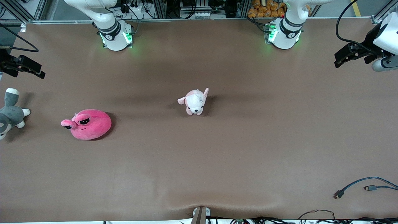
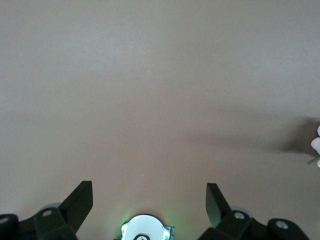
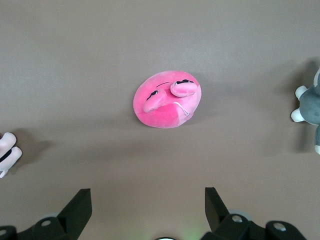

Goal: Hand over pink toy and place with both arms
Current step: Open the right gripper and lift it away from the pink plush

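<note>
The pink toy (image 1: 88, 124), a round hot-pink blob with two half-lidded eyes, lies on the brown table toward the right arm's end. It also shows in the right wrist view (image 3: 167, 100), lying well clear of the fingers. My right gripper (image 1: 37, 71) hangs open and empty over the table's edge at the right arm's end, its fingers wide apart in its wrist view (image 3: 148, 200). My left gripper (image 1: 340, 60) hangs open and empty at the left arm's end of the table, and only bare table lies under it in its wrist view (image 2: 150, 200).
A pale pink-and-white puppy plush (image 1: 194, 101) stands mid-table; its edge shows in both wrist views (image 3: 7, 150) (image 2: 316, 145). A grey-and-white plush (image 1: 11, 113) lies at the right arm's end beside the pink toy. Loose cables (image 1: 363, 186) lie near the front edge at the left arm's end.
</note>
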